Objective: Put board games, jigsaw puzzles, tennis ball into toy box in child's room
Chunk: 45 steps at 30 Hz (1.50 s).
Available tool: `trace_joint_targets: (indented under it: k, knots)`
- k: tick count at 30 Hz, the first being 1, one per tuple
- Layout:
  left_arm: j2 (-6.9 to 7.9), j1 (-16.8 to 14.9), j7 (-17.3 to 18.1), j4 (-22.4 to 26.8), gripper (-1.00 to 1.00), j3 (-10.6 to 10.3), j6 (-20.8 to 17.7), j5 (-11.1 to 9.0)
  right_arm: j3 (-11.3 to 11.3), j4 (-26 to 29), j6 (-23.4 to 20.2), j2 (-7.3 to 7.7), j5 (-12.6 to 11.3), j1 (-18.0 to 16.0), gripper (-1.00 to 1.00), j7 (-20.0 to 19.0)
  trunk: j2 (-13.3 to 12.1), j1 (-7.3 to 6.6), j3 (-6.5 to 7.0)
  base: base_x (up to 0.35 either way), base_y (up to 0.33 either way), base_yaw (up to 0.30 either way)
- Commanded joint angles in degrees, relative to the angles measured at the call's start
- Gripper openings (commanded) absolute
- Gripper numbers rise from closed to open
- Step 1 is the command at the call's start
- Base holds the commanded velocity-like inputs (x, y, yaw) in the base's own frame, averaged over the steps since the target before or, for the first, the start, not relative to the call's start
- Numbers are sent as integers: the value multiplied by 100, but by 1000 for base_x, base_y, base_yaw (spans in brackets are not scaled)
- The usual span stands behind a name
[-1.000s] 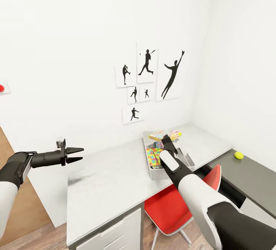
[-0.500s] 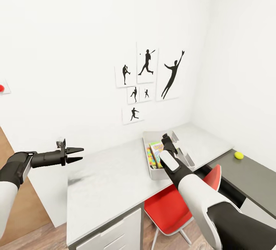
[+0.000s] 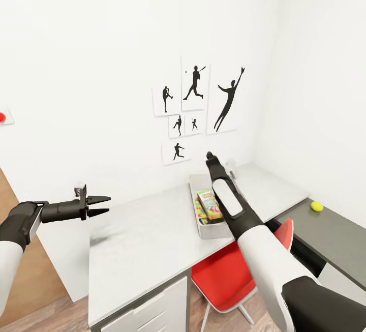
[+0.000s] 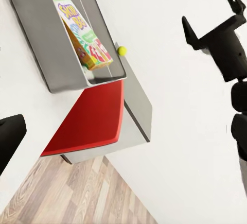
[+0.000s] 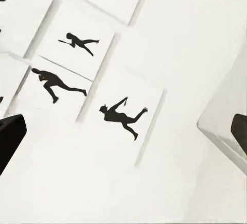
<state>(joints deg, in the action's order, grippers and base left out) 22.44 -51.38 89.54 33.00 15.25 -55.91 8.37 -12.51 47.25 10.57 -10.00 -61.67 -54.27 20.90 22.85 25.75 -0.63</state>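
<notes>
Board game box, colourful cartoon print [image 3: 209, 204], was seen lying inside grey sloped-wall toy box [image 3: 194, 190] on pale grey counter [image 3: 142, 240]. Right hand [image 4: 214, 15] was raised above, fingers spread, empty; left hand [image 3: 99, 206] spread, idle. Yellow-green tennis ball [image 3: 316, 206], well apart on dark surface, judged next; reach rightward called for.

Board game [image 4: 85, 36] inside toy box [image 4: 38, 38], tennis ball [image 4: 122, 50] beyond, right pincer [image 4: 213, 15] spread

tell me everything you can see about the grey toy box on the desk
The plain grey rectangular toy box has low, outward-sloping walls and looks like smooth plastic. It sits flat on the pale grey desk top, near the edge above the red chair. Inside, a cartoon-printed game box lies tilted over a multicolour puzzle mat.
</notes>
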Motion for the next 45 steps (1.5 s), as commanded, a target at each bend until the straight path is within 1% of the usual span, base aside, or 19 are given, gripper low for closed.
trace_joint_targets:
  k: [1, 2, 3, 4, 7, 8, 12, 17, 18, 19, 21, 22, 23, 24, 27, 28, 30, 36, 45]
  knots:
    - [-3, -4, 46, 4, 100, 21, -60, 60, -3, 338, -266, 0, -56, 3, 100, 100, 7, 3, -8, 0, 0, 0]
    - [-2, -4, 46, 4, 100, 21, -60, 61, 5, 729, -682, 0, -59, 37, 100, 279, 7, 3, -8, 0, 0, 0]
    - [4, -4, 46, 4, 100, 21, -60, 61, 7, 947, -918, 0, -71, 89, 100, 401, 7, 3, -8, 0, 0, 0]
    - [8, -4, 46, 4, 100, 21, -60, 60, 9, 1171, -1121, 49, -86, 156, 100, 493, 7, 3, -8, 0, 0, 0]
    - [13, -3, 46, 4, 100, 21, -60, 61, 17, 1923, -1591, 396, -110, 481, 100, 618, 7, 3, -8, 0, 0, 0]
    - [14, -3, 46, 4, 100, 21, -60, 60, 31, 2302, -1859, 551, -113, 718, 100, 643, 7, 3, -8, 0, 0, 0]
    - [15, -4, 46, 4, 100, 21, -60, 61, 77, 3172, -2982, 976, -113, 1279, 100, 637, 7, 3, -8, 0, 0, 0]
    - [22, -3, 46, 4, 100, 28, -60, 60, 122, 3938, -3982, 1342, -133, 1912, 100, 573, 7, 3, -8, 0, 0, 0]
    - [23, -3, 46, 4, 100, 32, -60, 60, 126, 4014, -4056, 1384, -138, 2002, 100, 530, 7, 3, -8, 0, 0, 0]
    - [23, -3, 46, 4, 100, 41, -57, 62, 136, 4136, -4166, 1461, -146, 2183, 100, 376, 7, 3, -8, 0, 0, 0]
    - [24, -4, 46, 4, 100, 50, -54, 61, 203, 4265, -4287, 1613, -155, 2528, 100, -240, 7, 3, -8, 0, 0, 0]
    - [25, -4, 46, 4, 100, 52, -53, 62, 230, 4283, -4307, 1647, -156, 2607, 100, -451, 7, 3, -8, 0, 0, 0]
    - [28, -4, 46, 4, 100, 53, -53, 64, 286, 4310, -4330, 1703, -155, 2761, 100, -926, 7, 3, -8, 0, 0, 0]
    - [29, -4, 46, 4, 100, 54, -54, 65, 318, 4321, -4340, 1726, -154, 2833, 100, -1185, 7, 3, -8, 0, 0, 0]
    - [32, -4, 46, 4, 100, 56, -52, 65, 574, 4350, -4384, 1815, -140, 3125, 100, -2624, 7, 3, -8, 0, 0, 0]
    - [32, -4, 46, 4, 100, 56, -52, 63, 657, 4352, -4393, 1829, -127, 3184, 100, -2943, 7, 3, -8, 0, 0, 0]
    - [33, -3, 46, 4, 100, 56, -52, 62, 741, 4348, -4399, 1840, -112, 3254, 100, -3229, 7, 3, -8, 0, 0, 0]
    - [25, -3, 46, 4, 100, 57, -47, 60, 818, 4324, -4405, 1851, -86, 3324, 100, -3489, 7, 3, -8, 0, 0, 0]
    - [27, -3, 46, 4, 100, 57, -43, 60, 833, 4319, -4400, 1844, -88, 3343, 100, -3522, 7, 3, -8, 0, 0, 0]
